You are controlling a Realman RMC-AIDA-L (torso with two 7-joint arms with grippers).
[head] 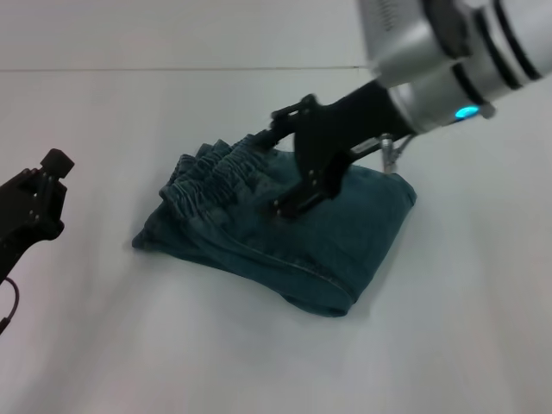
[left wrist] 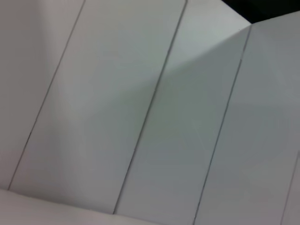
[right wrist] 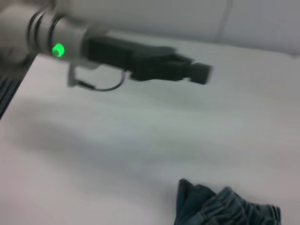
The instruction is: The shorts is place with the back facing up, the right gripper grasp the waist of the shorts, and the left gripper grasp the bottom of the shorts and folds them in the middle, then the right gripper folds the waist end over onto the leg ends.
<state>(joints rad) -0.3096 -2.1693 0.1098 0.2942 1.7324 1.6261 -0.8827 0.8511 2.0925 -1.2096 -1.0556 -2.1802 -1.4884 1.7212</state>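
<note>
The shorts (head: 345,233) lie as a folded blue-green denim bundle in the middle of the white table (head: 448,345). Their ruffled elastic waist (head: 216,168) sits on top at the bundle's left. I cannot make out the leg ends. My right gripper (head: 287,161) hovers over the bundle's top, just right of the waist band, open, with nothing between its fingers. The left gripper (head: 53,162) is off to the far left, away from the cloth; it also shows in the right wrist view as the black left gripper (right wrist: 201,72) with a green-lit wrist. A corner of the shorts (right wrist: 225,208) shows there too.
White table surface surrounds the bundle on all sides. The left wrist view shows only pale panels (left wrist: 150,112) with thin seams. A thin cable (right wrist: 101,86) hangs under the left wrist.
</note>
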